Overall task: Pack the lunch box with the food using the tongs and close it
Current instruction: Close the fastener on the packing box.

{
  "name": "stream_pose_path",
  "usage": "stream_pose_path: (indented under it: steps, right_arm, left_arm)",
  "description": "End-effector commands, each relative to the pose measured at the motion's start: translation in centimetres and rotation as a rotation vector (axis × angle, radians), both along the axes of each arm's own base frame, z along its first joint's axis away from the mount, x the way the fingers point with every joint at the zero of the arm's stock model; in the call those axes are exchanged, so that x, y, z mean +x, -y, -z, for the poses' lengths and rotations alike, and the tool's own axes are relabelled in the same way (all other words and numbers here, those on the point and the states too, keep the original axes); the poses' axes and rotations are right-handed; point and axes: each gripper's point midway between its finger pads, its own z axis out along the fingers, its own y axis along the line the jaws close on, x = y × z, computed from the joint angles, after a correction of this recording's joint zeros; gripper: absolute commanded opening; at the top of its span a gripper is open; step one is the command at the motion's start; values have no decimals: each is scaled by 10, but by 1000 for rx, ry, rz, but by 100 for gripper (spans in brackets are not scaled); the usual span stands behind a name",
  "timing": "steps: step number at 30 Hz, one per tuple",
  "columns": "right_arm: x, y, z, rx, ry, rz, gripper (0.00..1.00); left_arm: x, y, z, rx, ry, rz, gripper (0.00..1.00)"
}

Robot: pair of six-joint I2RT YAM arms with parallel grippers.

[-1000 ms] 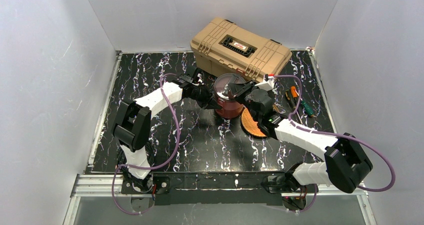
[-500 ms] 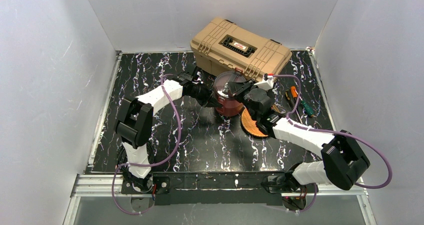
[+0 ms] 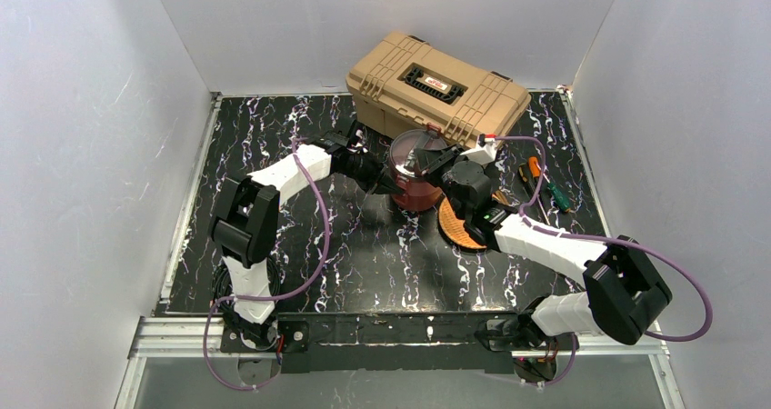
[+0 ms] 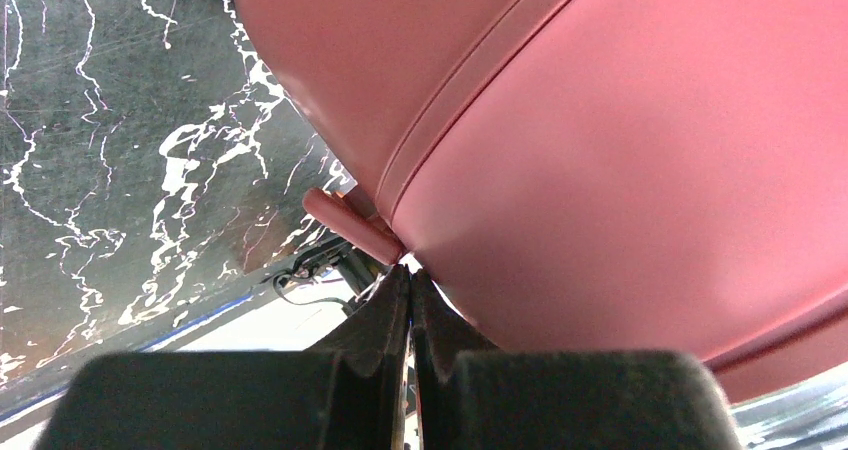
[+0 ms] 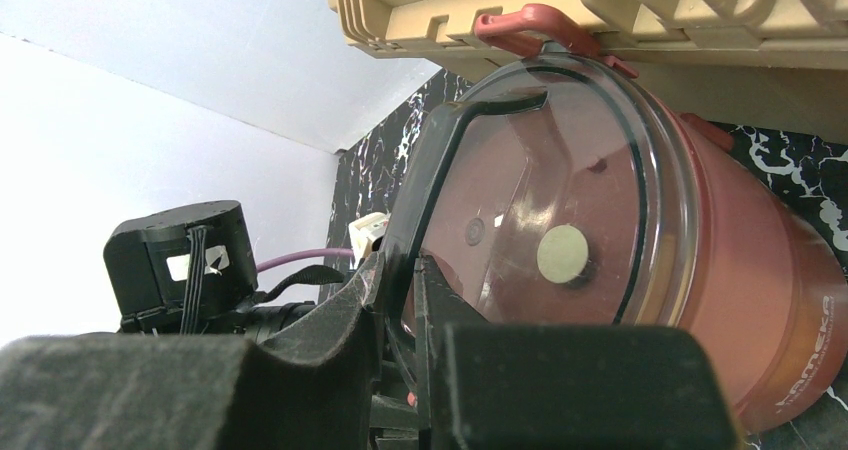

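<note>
The maroon lunch box (image 3: 415,180) stands stacked with its lid on, just in front of the toolbox. My left gripper (image 3: 391,183) is shut, its tips (image 4: 410,275) against the box's smooth wall (image 4: 600,150) beside a small maroon tab (image 4: 350,225). My right gripper (image 3: 436,161) reaches in from the right at lid height. It is shut on the dark clasp frame band (image 5: 440,160) that arcs over the clear maroon lid (image 5: 590,170) with its pale centre dot (image 5: 562,253). The food is out of view, and the wooden tongs show only in part beside my right gripper.
A big tan toolbox (image 3: 436,86) sits directly behind the lunch box, almost touching it (image 5: 600,10). A flat orange woven plate (image 3: 453,224) lies under my right forearm. Orange- and green-handled screwdrivers (image 3: 545,184) lie to the right. White walls enclose the marbled black table (image 3: 273,136).
Both arms have shifted slightly, the elbows drawing in a little. Both grippers stay at the lunch box, which has edged slightly toward the toolbox.
</note>
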Motion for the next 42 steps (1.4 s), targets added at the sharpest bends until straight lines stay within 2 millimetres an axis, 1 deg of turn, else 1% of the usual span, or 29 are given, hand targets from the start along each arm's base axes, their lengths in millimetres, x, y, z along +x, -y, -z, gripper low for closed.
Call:
stream_pose_path:
  steps: [1, 6, 10, 25, 42]
  right_arm:
    - [-116, 48, 207, -606, -588, -254, 2]
    - [-117, 48, 208, -609, -591, -257, 2]
    - [-117, 48, 209, -610, -591, -256, 2]
    - [-117, 47, 212, -621, -593, -262, 1]
    - [-118, 44, 214, -627, -592, -278, 1]
  left_arm:
    - [72, -1, -9, 14, 200, -168, 0]
    - [79, 2, -22, 1, 218, -178, 0]
    - [85, 3, -25, -4, 224, -188, 0]
    - [95, 4, -16, 7, 189, -239, 0]
    - [112, 3, -20, -29, 179, -338, 0]
